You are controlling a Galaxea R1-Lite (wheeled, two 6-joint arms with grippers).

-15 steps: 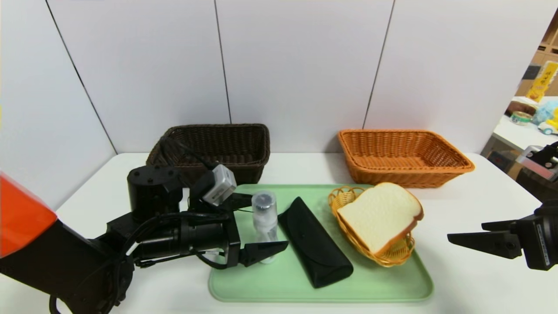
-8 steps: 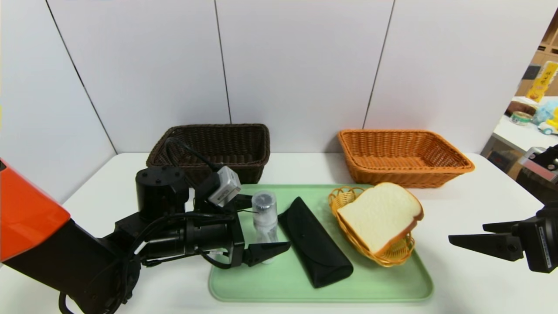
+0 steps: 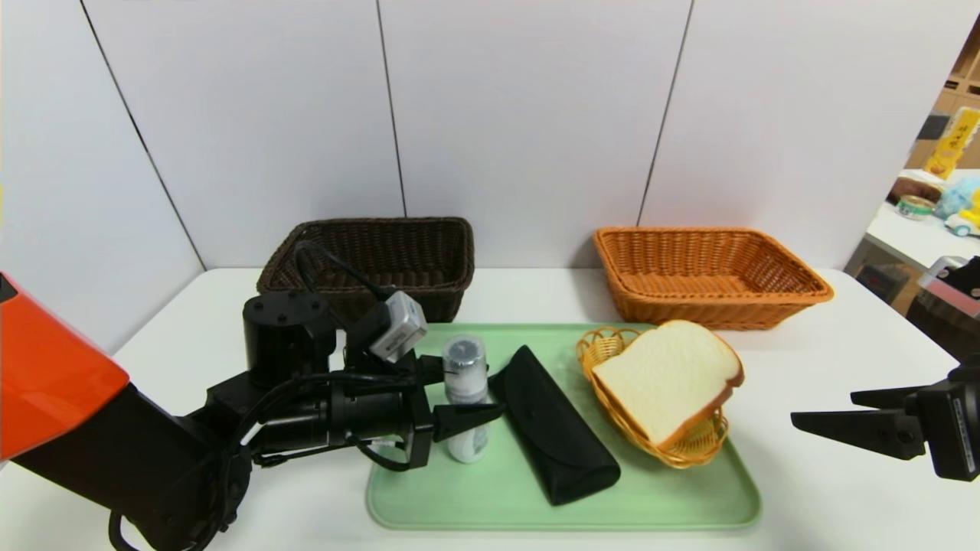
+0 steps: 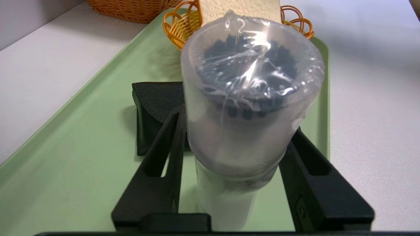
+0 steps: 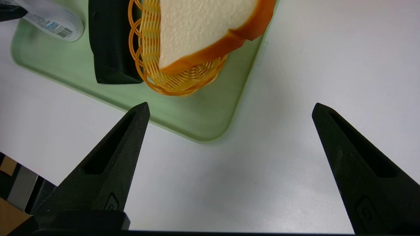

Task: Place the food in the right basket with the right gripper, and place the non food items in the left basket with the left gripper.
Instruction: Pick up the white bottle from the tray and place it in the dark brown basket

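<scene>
Green tray; black case; orange-tan woven basket.

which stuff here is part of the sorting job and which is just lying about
Job: bottle in left claw, glasses case, bread, brown basket, orange basket, right claw.
Lying about: green tray, small yellow dish.

On the table lies a tray. It carries, left to right, the bottle, the case and a dish holding bread. Behind stand the left basket and right basket.
</scene>
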